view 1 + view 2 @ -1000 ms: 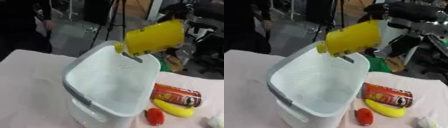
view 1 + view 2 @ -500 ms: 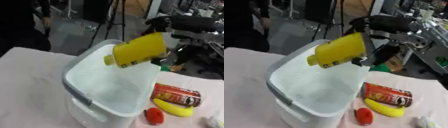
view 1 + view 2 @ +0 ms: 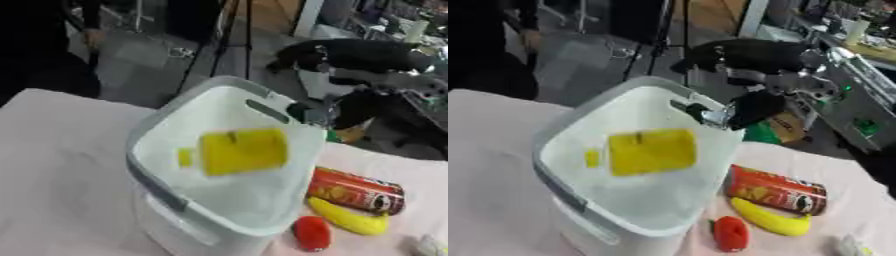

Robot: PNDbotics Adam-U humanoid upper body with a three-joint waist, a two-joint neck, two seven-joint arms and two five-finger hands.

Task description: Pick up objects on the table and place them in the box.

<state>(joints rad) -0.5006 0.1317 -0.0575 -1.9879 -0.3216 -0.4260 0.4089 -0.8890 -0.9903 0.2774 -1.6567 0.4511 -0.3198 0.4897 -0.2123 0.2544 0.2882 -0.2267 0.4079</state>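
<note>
Yellow bottle (image 3: 241, 151) is inside the box (image 3: 166, 192). Right hand (image 3: 741, 107) sits at the far rim, fingers apart, empty — lift clear w/o clipping rim, then reach for the can (image 3: 354, 190) on the tabletop (image 3: 61, 165).

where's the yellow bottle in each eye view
Left eye view: the yellow bottle lies inside the white box, just right of the picture's centre.
Right eye view: the same bottle lies in the box, left of centre.
Shared landmark: the red can on the table to the right of the box, with the banana in front of it.
</note>
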